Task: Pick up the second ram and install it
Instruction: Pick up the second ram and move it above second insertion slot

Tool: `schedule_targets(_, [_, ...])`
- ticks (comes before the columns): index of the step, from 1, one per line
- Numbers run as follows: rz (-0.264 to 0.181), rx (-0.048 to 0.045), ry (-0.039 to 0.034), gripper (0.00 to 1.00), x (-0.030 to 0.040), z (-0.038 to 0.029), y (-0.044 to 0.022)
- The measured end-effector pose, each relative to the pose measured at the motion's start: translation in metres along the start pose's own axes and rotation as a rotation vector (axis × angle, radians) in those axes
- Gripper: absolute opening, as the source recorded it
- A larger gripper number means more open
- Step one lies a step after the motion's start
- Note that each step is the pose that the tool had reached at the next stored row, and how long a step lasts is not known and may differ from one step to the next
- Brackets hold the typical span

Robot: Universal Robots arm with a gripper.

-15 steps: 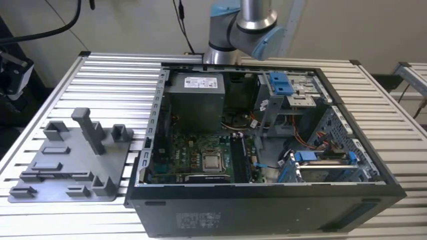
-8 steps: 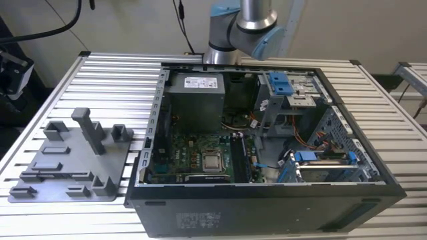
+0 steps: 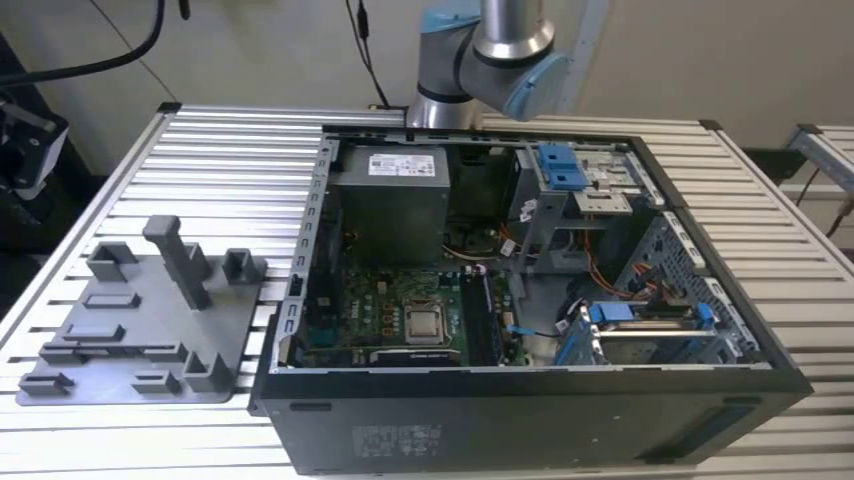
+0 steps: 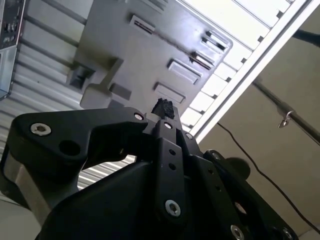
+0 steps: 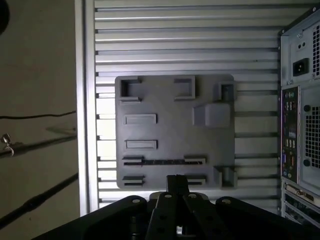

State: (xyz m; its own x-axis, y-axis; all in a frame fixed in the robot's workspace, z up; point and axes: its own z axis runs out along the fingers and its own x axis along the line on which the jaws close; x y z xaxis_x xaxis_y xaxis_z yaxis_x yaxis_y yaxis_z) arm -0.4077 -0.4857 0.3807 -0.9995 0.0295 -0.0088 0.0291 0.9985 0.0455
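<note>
Closest to the lens in the first wrist view is the robot's black hand (image 5: pixel 177 181). Its two fingers are pressed together into one blunt tip with nothing between them. Beyond the tip lies a flat grey tray (image 5: pixel 170 130) with raised holders, resting on a worktop (image 5: pixel 175 45) of pale metal slats. A thin dark strip stands on edge in one slot of the tray, spanning two small holders. This appears to be the second ram (image 5: pixel 165 161). The hand is above it and apart from it. The rear panel of a computer case (image 5: pixel 300 100) stands beside the tray.

The second wrist view looks past the hand's linkages (image 4: pixel 162 106) from a low angle, with the fingertips again closed on each other. The same tray (image 4: pixel 125 55) lies beyond them, and the dark strip (image 4: pixel 170 43) runs across it.

The exterior view shows the case (image 3: pixel 534 410) lying open on the worktop (image 3: pixel 227 150), with a green motherboard (image 3: pixel 400 310) inside. The tray (image 3: pixel 147 310) sits just beside it on the exterior view's left. The grey and blue arm (image 3: pixel 494 60) rises behind the case.
</note>
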Motion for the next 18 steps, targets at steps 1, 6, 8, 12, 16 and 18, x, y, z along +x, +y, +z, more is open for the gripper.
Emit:
schedule_targets(1, [-0.006,0.0006,0.0002,0.11,0.0,0.0001,0.0])
schedule_targets(6, [-0.053,0.0034,0.0023,0.11,0.0,0.0,0.0])
schedule_targets(8, [-0.083,0.0043,0.0036,0.11,0.0,0.0,0.0])
schedule_targets(12, [-0.155,0.006,0.0067,0.11,0.0001,0.0,0.0])
schedule_targets(16, [-0.228,0.0076,0.0099,0.11,0.0001,0.0,0.0])
schedule_targets(18, [-0.264,0.0086,0.0115,0.11,0.0001,0.0,0.0])
